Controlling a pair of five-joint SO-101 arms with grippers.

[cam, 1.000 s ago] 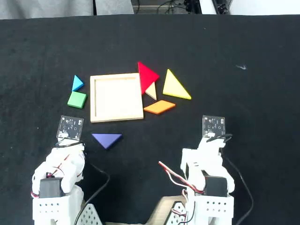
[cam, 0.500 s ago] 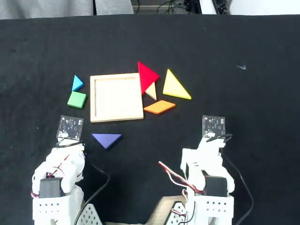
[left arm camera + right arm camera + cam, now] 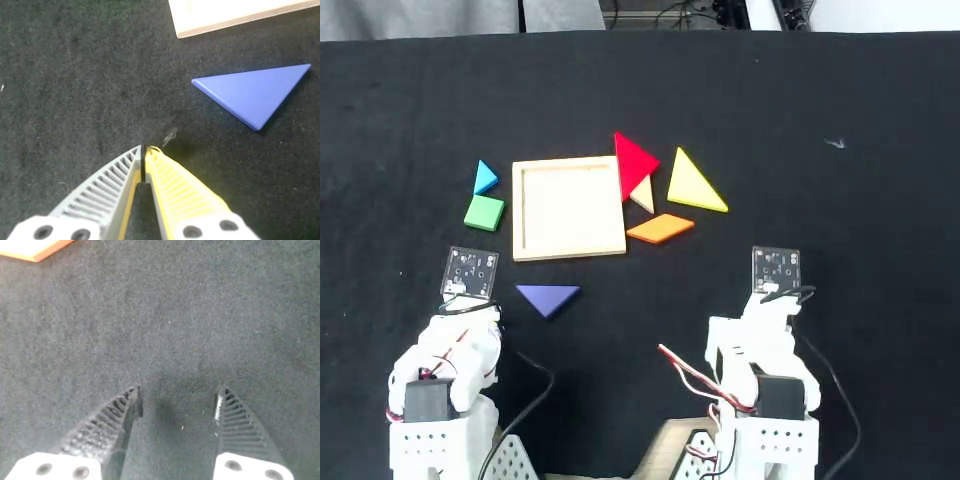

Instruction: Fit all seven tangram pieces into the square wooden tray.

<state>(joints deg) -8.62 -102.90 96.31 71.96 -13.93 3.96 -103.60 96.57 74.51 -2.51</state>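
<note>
Fingers (image 3: pixel 170 182) of the left gripper (image 3: pixel 144 150) meet tip to tip, gripping nothing; the blue triangle (image 3: pixel 255 95) lies near, beyond them. The right gripper (image 3: pixel 177 400) is spread wide, empty. Farther off, the wooden tray (image 3: pixel 569 253) holds no pieces.

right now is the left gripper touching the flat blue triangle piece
Apart: the left wrist view shows bare black cloth between the left gripper and the blue triangle.
</note>
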